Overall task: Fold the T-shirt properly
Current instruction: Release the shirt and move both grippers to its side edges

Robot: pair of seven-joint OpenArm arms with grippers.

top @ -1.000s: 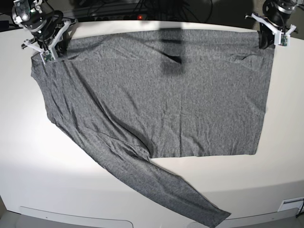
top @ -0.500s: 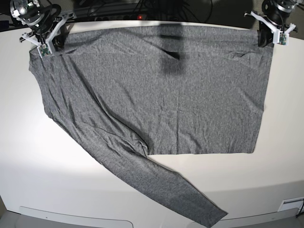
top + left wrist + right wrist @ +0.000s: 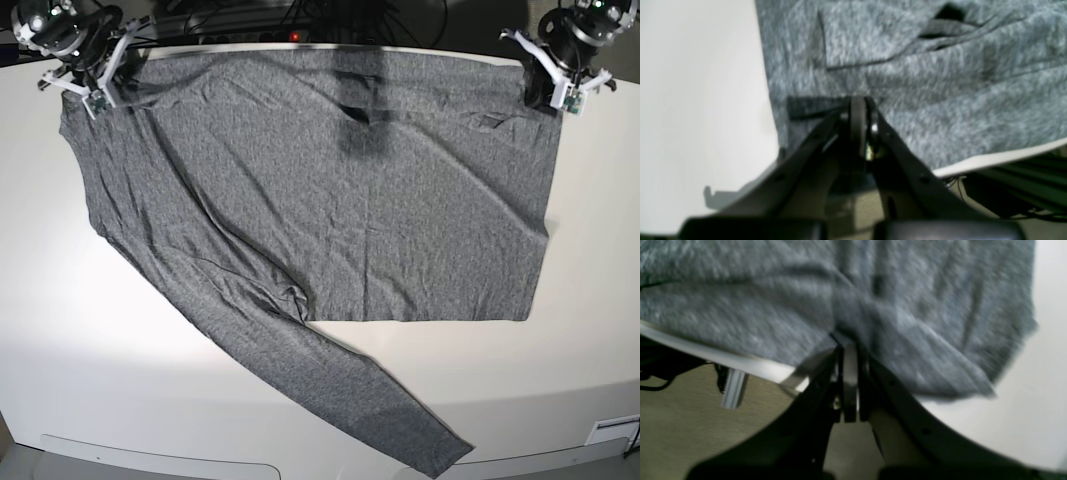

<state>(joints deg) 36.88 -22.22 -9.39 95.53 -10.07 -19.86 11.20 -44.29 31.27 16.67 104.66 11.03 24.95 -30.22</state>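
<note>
The T-shirt (image 3: pixel 320 190) lies spread flat on the white table (image 3: pixel 90 340), one long sleeve (image 3: pixel 330 385) trailing toward the near edge. The left gripper (image 3: pixel 548 98) is clamped on the shirt's far corner at the base view's right; the right gripper (image 3: pixel 105 92) is clamped on the far corner at that view's left. In both wrist views the jaws are pressed together on grey cloth near the table's far rim.

Compared with the earlier frames, both grippers have moved only a little. The shirt has barely shifted: its near hem and sleeve end lie almost where they were. The left gripper has also moved inward.
</note>
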